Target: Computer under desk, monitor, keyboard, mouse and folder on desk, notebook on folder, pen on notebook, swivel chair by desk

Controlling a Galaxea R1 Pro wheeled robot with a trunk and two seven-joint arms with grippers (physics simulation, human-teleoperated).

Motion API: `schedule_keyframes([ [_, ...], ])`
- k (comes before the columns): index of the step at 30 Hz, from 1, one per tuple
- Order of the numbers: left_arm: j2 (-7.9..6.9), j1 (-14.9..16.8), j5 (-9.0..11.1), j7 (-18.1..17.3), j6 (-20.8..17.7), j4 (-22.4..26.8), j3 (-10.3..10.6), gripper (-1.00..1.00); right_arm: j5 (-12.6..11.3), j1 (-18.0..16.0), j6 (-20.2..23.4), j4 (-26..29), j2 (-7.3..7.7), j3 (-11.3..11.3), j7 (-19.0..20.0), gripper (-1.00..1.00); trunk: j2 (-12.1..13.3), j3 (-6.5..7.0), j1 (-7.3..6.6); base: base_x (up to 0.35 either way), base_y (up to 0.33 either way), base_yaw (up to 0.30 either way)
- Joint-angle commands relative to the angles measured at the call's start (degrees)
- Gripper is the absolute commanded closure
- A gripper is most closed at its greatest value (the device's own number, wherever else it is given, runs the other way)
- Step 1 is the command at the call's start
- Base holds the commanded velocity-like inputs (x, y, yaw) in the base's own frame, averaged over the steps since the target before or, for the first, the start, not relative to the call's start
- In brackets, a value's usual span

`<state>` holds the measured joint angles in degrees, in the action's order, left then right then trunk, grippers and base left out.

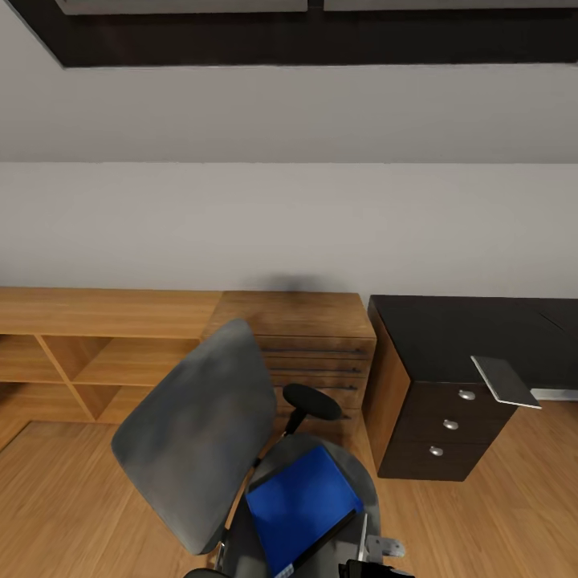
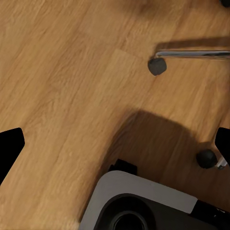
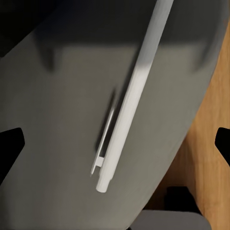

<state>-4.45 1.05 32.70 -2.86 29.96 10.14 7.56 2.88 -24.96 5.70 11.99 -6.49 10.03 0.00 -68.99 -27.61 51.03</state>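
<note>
Head view: one swivel chair (image 1: 201, 433) stands before the wooden dresser (image 1: 297, 337), one blue folder (image 1: 301, 506) flat on its seat, and one desk (image 1: 466, 337) to the right showing three silver knobs (image 1: 466, 394). Right wrist camera looks down on one pen (image 3: 132, 96) lying on the grey seat, right gripper (image 3: 115, 143) spread wide, holding nothing. Left gripper (image 2: 115, 146) hangs equally wide over the floor (image 2: 62, 81), two castors (image 2: 156, 65) beneath it.
</note>
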Motion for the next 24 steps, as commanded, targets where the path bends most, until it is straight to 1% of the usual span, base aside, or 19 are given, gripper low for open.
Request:
schedule_keyframes([
  [1, -0.03, 0.05, 0.61, -0.30, 0.19, -0.07, 0.35, -1.00, 0.32, 0.00, 0.08, 0.14, -0.06, 0.36, 0.00, -1.00, -0.03, -0.06, 0.00, 0.000, 0.000, 0.000],
  [7, -0.03, 0.03, 0.64, -0.30, 0.19, -0.06, 0.35, -1.00, 0.36, 0.00, -1.48, 0.08, -0.06, 0.33, 0.00, -1.00, -0.03, -0.06, 0.00, 0.000, 0.000, 0.000],
  [16, -0.03, 0.06, 0.68, -0.30, 0.19, -0.04, 0.35, -1.00, 0.37, 0.00, -2.42, 0.06, -0.02, 0.34, 0.03, -1.00, -0.03, -0.06, 0.00, 0.000, 0.000, 0.000],
  [24, -0.03, 0.03, 0.68, -0.30, 0.19, -0.05, 0.35, -1.00, 0.43, 0.00, -5.34, 0.00, -0.01, 0.34, 0.01, -1.00, -0.03, -0.06, 0.00, 0.000, 0.000, 0.000],
])
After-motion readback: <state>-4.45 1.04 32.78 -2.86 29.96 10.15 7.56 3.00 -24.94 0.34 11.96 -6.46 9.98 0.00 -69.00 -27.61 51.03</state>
